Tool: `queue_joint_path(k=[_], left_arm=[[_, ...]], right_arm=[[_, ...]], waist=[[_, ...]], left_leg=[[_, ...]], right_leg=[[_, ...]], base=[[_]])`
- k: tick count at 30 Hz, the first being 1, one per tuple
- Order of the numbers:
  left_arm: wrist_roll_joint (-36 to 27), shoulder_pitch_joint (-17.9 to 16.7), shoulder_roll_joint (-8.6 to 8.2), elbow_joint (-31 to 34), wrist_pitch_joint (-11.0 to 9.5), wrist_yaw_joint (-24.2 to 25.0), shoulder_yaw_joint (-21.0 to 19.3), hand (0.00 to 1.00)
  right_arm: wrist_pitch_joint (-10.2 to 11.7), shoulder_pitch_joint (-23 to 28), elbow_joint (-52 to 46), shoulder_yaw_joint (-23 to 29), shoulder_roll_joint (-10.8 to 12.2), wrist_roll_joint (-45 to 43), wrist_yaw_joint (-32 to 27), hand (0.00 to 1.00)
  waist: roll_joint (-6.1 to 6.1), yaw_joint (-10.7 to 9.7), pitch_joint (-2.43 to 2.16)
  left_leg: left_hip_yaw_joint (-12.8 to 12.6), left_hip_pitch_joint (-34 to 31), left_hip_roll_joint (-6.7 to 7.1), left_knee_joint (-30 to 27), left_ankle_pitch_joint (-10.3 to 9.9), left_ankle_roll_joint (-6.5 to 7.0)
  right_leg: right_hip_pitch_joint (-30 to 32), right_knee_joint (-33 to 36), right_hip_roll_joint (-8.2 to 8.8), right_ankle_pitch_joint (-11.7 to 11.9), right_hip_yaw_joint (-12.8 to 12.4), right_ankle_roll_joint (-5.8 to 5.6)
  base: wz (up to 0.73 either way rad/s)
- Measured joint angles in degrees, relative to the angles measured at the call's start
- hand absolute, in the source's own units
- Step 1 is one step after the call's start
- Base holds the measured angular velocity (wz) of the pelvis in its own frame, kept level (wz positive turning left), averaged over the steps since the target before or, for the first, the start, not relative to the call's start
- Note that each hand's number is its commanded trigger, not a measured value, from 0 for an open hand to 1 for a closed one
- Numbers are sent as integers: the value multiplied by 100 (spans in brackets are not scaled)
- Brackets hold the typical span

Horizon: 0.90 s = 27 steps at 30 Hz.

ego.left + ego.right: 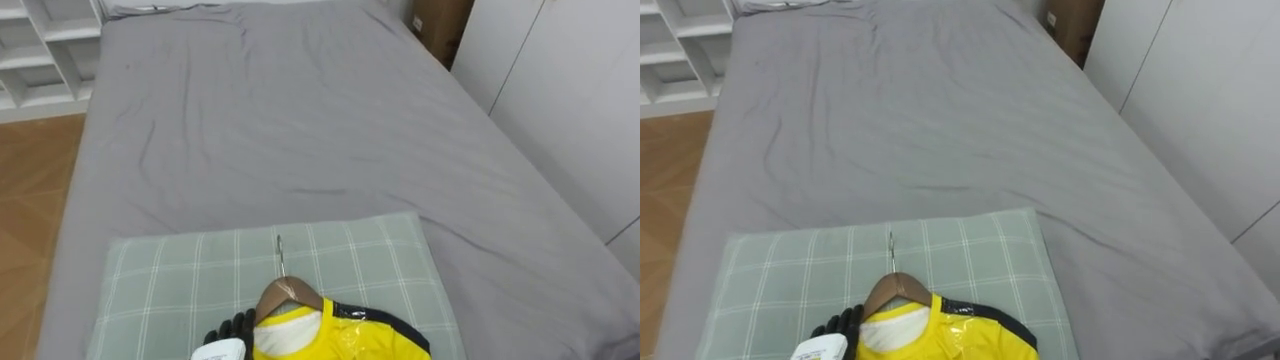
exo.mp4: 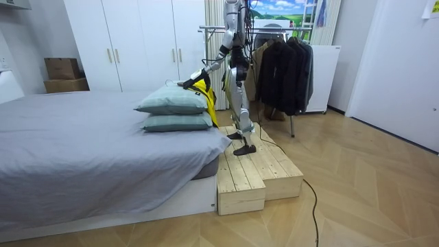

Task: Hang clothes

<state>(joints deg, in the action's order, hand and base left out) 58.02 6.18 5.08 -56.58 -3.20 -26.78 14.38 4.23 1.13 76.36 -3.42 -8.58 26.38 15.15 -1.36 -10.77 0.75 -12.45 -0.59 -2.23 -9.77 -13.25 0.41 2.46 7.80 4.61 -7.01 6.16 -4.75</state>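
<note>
A yellow garment (image 1: 345, 338) with dark trim hangs on a wooden hanger (image 1: 288, 291), whose metal hook (image 1: 281, 255) points away from me. It lies on a green checked pillow (image 1: 180, 280) at the near end of the bed. My left hand (image 1: 232, 328) comes in from the lower left, its dark fingers open at the hanger's left shoulder. In the room view I stand on a wooden platform (image 2: 254, 171) beside the bed, one arm stretched to the yellow garment (image 2: 202, 88) over the stacked pillows (image 2: 175, 110). A clothes rack (image 2: 223, 29) with dark clothes (image 2: 285, 65) stands behind me.
The grey bed (image 1: 300, 120) stretches ahead. A white shelf (image 1: 50, 50) stands at its far left, a cardboard box (image 1: 440, 25) and white wardrobe doors (image 1: 580, 90) along its right. Wooden floor (image 1: 30, 200) runs along the bed's left side.
</note>
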Motion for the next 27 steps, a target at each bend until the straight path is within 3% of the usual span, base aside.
queue_joint_path(k=[5,18,27], left_arm=[[-128,125,0,-190,-3,-2,6,0],[-842,391,-10,-766,-111,-109,5,0],[-1089,466,-1,-781,-138,-167,-4,0]], right_arm=[[-4,-56,23,18,-7,-150,-2,0],[-57,-117,30,-108,-3,-190,-2,0],[-58,-223,50,-283,-5,-161,-50,0]], waist=[[46,-13,-18],[31,6,-8],[20,19,-16]], left_leg=[[4,-74,-8,-15,11,-13],[4,-89,-12,-1,12,-14],[-12,-240,-14,-10,37,-20]], right_leg=[[74,1,-4,2,14,3],[101,-4,-10,2,15,4],[266,27,-10,20,16,31]], base=[[0],[0],[0]])
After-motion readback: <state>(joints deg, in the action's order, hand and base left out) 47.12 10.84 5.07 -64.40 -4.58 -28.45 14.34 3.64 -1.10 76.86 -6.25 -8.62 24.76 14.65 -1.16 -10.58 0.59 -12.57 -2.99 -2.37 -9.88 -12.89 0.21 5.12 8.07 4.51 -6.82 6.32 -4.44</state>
